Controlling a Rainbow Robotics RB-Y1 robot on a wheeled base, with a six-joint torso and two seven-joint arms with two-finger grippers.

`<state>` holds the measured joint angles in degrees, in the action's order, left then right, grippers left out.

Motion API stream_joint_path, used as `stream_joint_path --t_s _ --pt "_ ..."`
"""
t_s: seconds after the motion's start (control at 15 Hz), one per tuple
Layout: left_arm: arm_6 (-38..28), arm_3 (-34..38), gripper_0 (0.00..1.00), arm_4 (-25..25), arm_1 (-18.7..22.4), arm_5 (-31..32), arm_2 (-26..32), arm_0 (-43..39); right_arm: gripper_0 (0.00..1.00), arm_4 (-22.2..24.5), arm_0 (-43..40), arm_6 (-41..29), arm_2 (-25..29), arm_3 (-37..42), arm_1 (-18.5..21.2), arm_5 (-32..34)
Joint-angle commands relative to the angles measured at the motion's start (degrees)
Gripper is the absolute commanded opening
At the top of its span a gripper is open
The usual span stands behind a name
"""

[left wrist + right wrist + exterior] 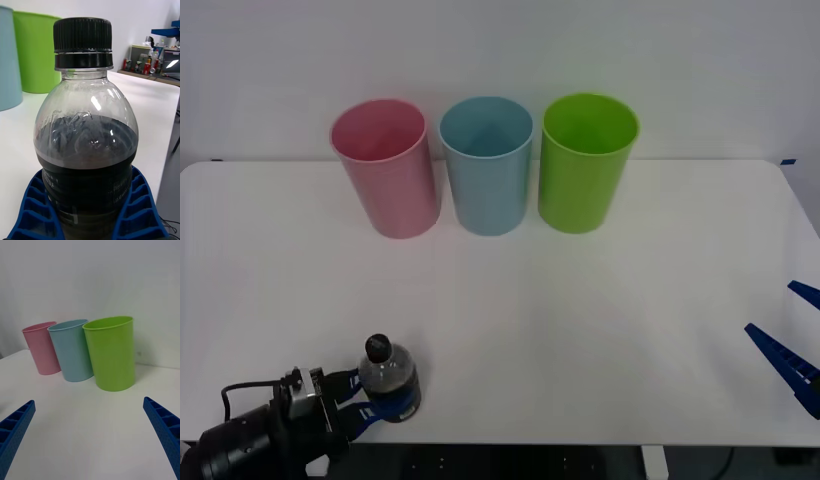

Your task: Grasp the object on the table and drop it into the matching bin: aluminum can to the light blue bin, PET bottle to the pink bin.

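Two blue left gripper [376,408] jaws pinching PET bottle [388,381] on counter [580,330]; right gripper [90,435] jaws spread, well right of bottle.

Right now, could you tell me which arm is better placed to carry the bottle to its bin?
Left. The left pincer already grips the PET bottle, and the pink bin is on its side; the right pincer waits open, far off.

Pink bin [385,170], light blue bin [487,168], green bin [585,165]; black-capped clear bottle [388,380], white table [580,330].
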<state>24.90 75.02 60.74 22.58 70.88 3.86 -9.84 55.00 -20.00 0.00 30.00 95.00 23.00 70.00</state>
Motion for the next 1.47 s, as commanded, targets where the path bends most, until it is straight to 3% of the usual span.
stream_joint_path --t_s 0.07,0.47,0.87,1.33,1.47 --pt "-1.34 1.09 0.0 -1.94 0.01 -1.79 1.5 0.0 1.0 0.0 0.0 0.0 0.0 0.0 0.0 0.0" --pt "-5.48 6.89 0.0 -6.16 0.01 -11.29 2.65 -1.06 1.0 0.0 0.0 0.0 0.0 0.0 0.0 0.0" --pt "-23.58 16.91 0.0 -6.6 0.01 -16.65 7.74 -2.2 1.0 0.0 0.0 0.0 0.0 0.0 0.0 0.0" --pt "-38.7 28.86 0.0 -7.57 0.01 -27.02 10.91 -1.32 1.0 0.0 0.0 0.0 0.0 0.0 0.0 0.0" --pt "-42.48 29.83 0.0 -5.28 0.01 -27.72 12.58 1.32 1.0 0.0 0.0 0.0 0.0 0.0 0.0 0.0"
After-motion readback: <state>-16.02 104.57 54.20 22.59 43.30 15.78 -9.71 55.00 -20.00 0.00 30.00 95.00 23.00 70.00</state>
